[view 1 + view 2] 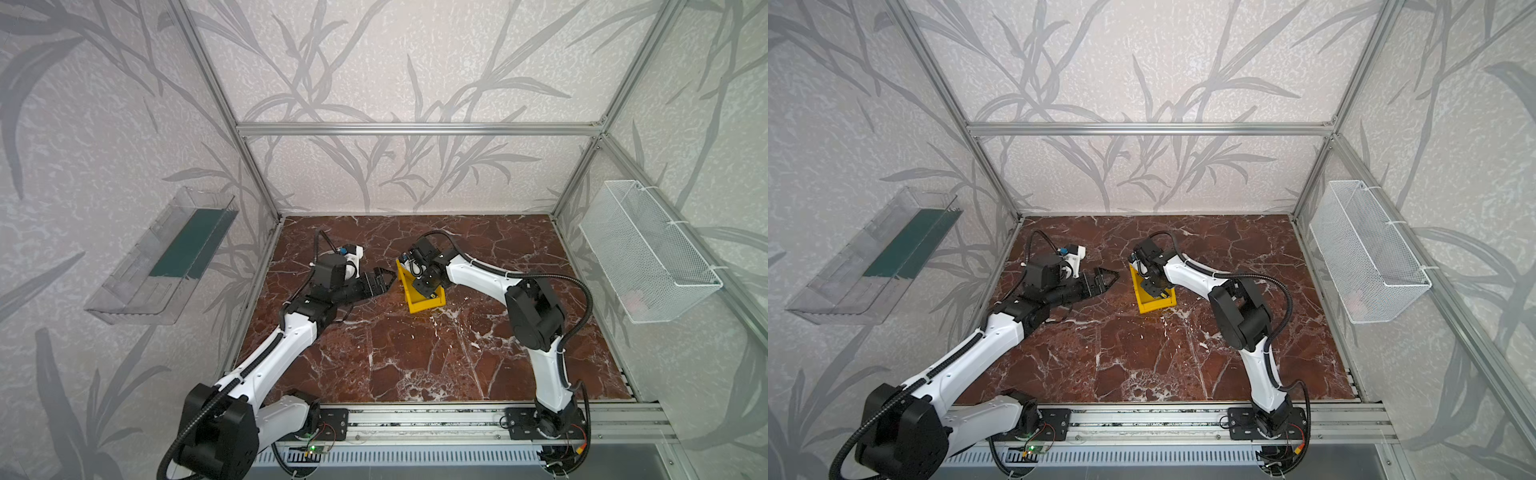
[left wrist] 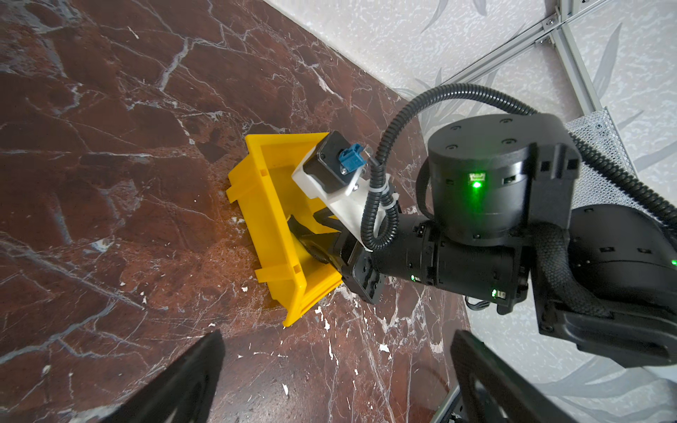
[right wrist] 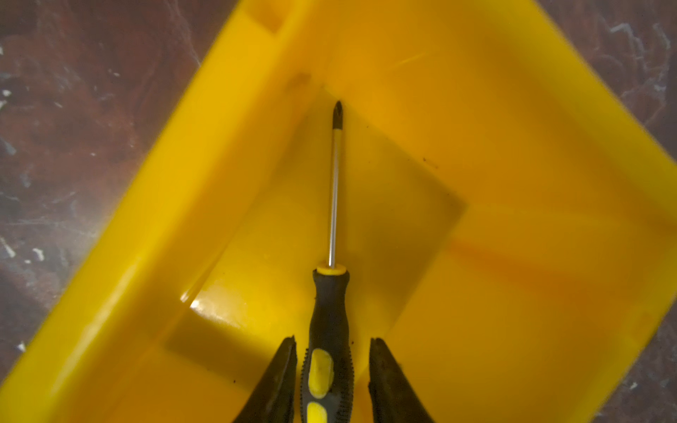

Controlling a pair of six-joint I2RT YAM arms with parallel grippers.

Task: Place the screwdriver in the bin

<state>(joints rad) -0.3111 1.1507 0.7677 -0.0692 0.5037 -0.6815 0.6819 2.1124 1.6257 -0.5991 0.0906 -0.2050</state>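
Yellow bin point(image 3: 513, 110) fills the right wrist view, and the screwdriver point(image 3: 329, 311) is inside it, shaft tip pointing into an inner corner and black handle nearest the camera. The right gripper point(image 3: 333, 340) straddles that handle with its fingers point(image 3: 282, 373) parted. We see a thin gap on each side, so it isn't pinching. We can't tell whether the handle lies flat on the bin floor.

In both top views the bin point(image 1: 419, 305) sits mid-table on the red marble top point(image 1: 415, 365), with the right arm reaching down into it. The left gripper point(image 2: 339, 333) hangs just beside the bin, fingers spread wide and holding nothing.

We judge this to be the release step, with the task nearly done. To do it well:
- Widen the fingers a bit more before any lift, because the gaps are slim and the ribbed grip could catch.
- Pull out straight along the gripper's own line — no sideways sweep.
- Stay clear of the bin walls. We'd guess the bin is light and would slide or tip on the slick marble.
- Keep the left arm parked, as it's close enough to bump the bin.
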